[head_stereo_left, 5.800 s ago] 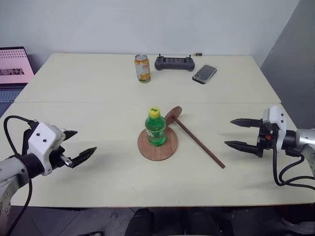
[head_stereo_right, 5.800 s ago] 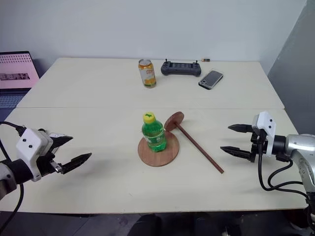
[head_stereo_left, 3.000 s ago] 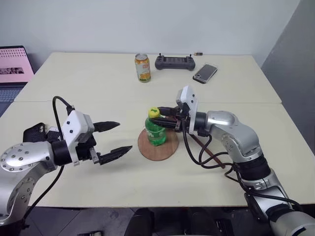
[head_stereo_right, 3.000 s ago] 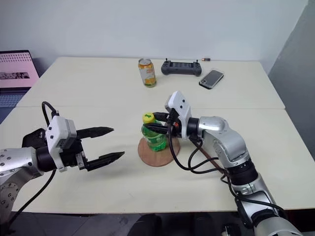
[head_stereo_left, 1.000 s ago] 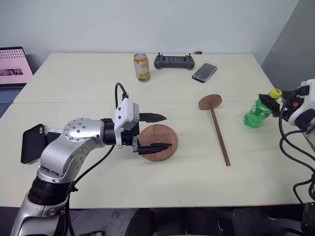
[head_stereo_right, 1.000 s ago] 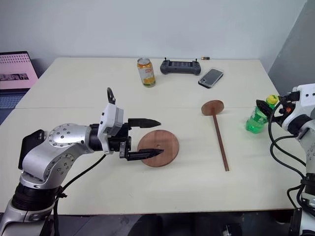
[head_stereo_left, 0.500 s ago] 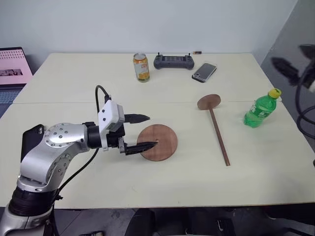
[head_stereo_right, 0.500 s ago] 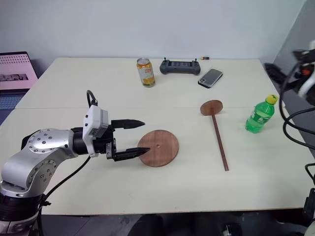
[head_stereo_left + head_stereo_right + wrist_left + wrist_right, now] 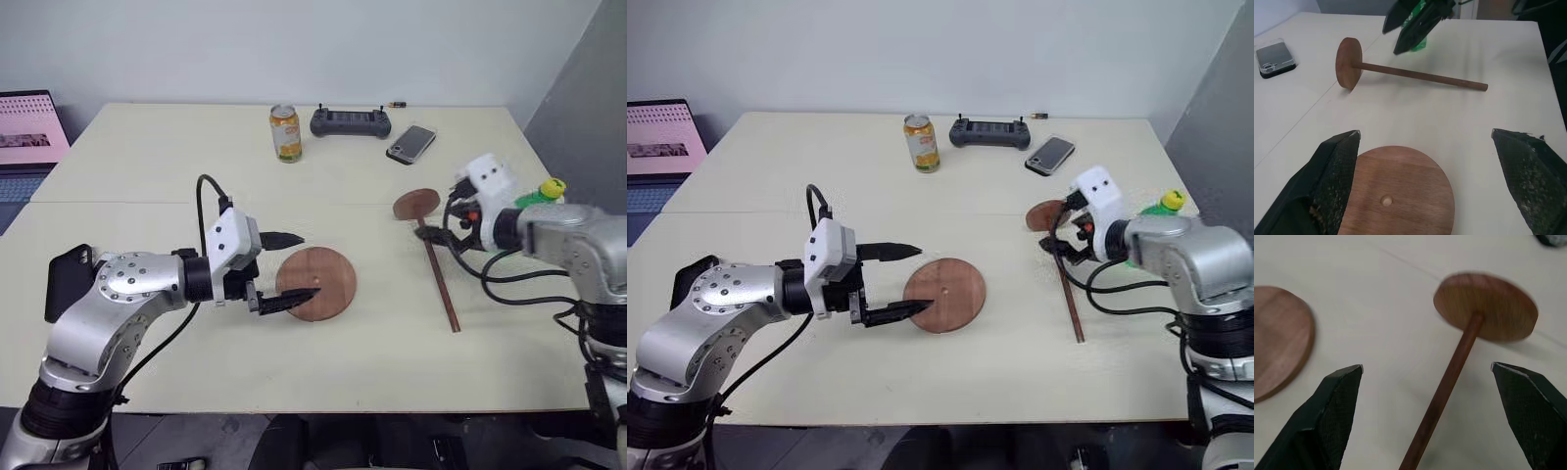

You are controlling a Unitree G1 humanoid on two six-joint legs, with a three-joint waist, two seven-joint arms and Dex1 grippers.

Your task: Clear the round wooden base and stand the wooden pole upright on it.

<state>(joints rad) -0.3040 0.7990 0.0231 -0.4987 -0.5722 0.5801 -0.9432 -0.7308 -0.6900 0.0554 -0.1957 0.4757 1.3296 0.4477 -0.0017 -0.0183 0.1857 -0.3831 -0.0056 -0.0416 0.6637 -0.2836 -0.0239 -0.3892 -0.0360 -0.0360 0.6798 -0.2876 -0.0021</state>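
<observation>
The right pincer [image 9: 438,227], spread wide, is hovering over the wooden pole [image 9: 438,274], lying at 3 o'clock of the round wooden base [image 9: 315,282]; the left pincer [image 9: 286,269] is spread at 9 o'clock.

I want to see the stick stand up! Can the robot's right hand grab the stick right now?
Probably yes. The right gripper is open, with the wooden pole lying on the table between its fingers, and nothing in the way. The green bottle stands behind the arm.

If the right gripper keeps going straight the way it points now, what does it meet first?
Probably the wooden pole, lying flat between the open fingers of the right gripper, just below its disc end; depth is unclear.
</observation>
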